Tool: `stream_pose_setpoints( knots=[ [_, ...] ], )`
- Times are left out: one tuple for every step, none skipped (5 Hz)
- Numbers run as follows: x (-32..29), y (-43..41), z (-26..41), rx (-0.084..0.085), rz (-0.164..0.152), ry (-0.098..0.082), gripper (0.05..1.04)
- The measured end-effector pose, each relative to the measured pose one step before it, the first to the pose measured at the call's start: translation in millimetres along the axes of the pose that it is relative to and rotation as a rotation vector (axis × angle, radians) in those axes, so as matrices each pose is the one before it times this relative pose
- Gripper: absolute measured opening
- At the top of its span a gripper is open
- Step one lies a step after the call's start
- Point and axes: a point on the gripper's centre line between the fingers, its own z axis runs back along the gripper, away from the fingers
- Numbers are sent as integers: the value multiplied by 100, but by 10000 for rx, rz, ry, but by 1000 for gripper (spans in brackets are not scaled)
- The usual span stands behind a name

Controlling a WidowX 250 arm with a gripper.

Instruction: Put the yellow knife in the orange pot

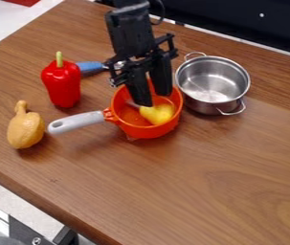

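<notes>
My black gripper (153,99) hangs over the orange pot (139,131), pointing down, its two fingers apart with a gap between them. The pot stands upright near the middle of the table, its grey handle reaching out to the left. Inside it lies a rounded yellow thing (158,114), just below the fingertips and partly covered by them. Whether this is the yellow knife I cannot tell from its shape. Part of the pot's inside and back rim is hidden behind the fingers.
A steel pot (214,82) stands close on the right of the orange one. To the left are a red pepper (62,84) and a brown toy drumstick (26,129), with a blue-handled utensil (91,66) behind. The table's front edge runs across the lower left.
</notes>
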Motion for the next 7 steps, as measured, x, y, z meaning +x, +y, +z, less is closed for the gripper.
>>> stream_pose_setpoints(
  knots=[
    [80,188,1,119,-29,-50,943],
    [81,176,171,48,-138,-83,999],
    [-941,428,1337,-330,-824,-887,999],
    [-1908,854,101,270,-1404,-701,999],
    [-2113,845,-868,458,-1723,-776,999],
    [-1322,220,-1059,356,-1855,-1033,999],
    [671,1068,776,125,-1625,-91,999]
  ],
)
